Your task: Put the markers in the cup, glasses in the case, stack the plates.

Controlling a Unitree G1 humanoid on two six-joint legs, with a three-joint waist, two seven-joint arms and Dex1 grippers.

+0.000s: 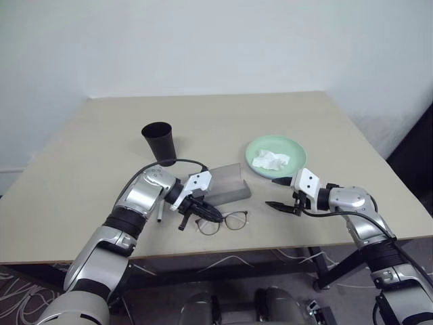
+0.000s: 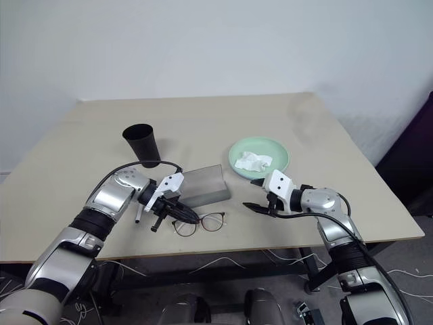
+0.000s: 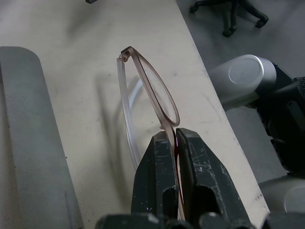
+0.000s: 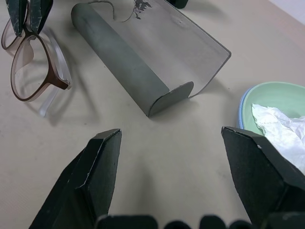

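Observation:
My left gripper [image 1: 205, 212] is shut on the frame of the glasses [image 1: 229, 221], near the bridge, by the table's front edge. In the left wrist view the fingers [image 3: 157, 162] pinch the brown rim of the glasses [image 3: 153, 90]. The open grey case [image 1: 229, 184] with its smoky lid lies just behind them. The black cup [image 1: 160, 143] stands upright further back on the left. One white marker [image 1: 160, 210] lies partly hidden under my left forearm. The mint green plate [image 1: 293, 145] sits on a light blue plate [image 4: 240, 116]. My right gripper [image 1: 276, 194] hovers open in front of the plates.
A crumpled white tissue [image 1: 270, 160] lies in the green plate. The table's front edge runs just below both grippers. A wide bare stretch of tabletop lies behind the cup and to the left.

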